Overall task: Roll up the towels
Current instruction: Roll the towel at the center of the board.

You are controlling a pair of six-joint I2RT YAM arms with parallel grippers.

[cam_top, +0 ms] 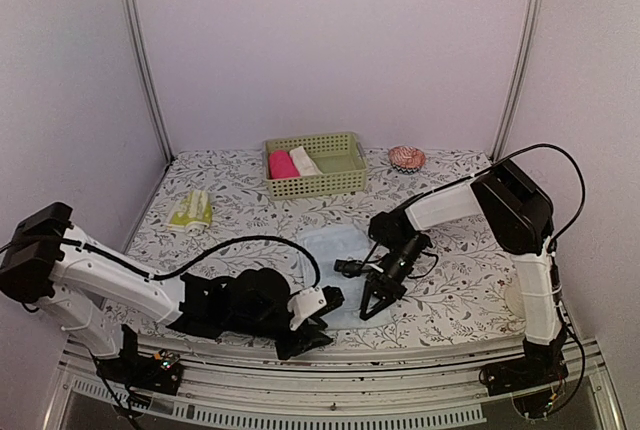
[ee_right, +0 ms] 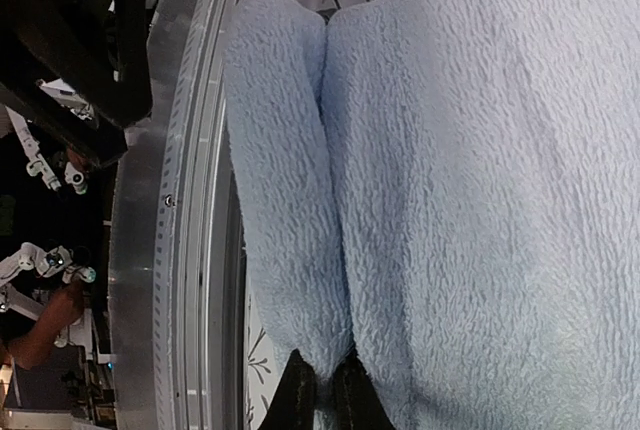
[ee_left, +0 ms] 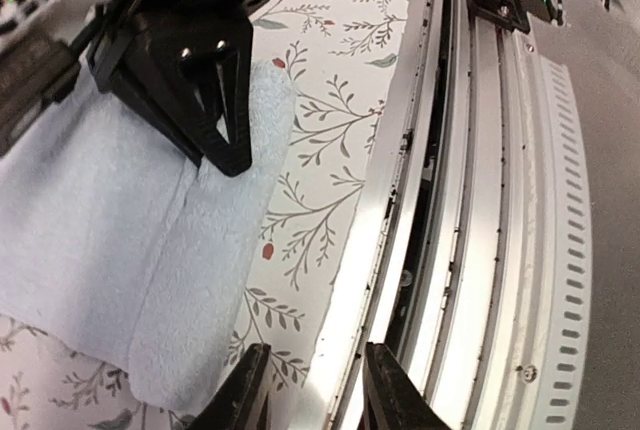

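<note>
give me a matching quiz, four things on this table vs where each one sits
Things:
1. light blue towel
2. yellow-green towel
3. pink roll
4. red-and-white round item

Places:
A. inside the green basket
B. right of the basket, at the back
C. near edge, in the middle
D. alone on the left side

Pairs: 1-C, 2-D, 3-A, 4-B

Robot lab cell: plain lilac walls [cam_top: 340, 40], aluminium posts [cam_top: 140, 50], arms [cam_top: 110, 280] bolted to rail [cam_top: 400, 368].
</note>
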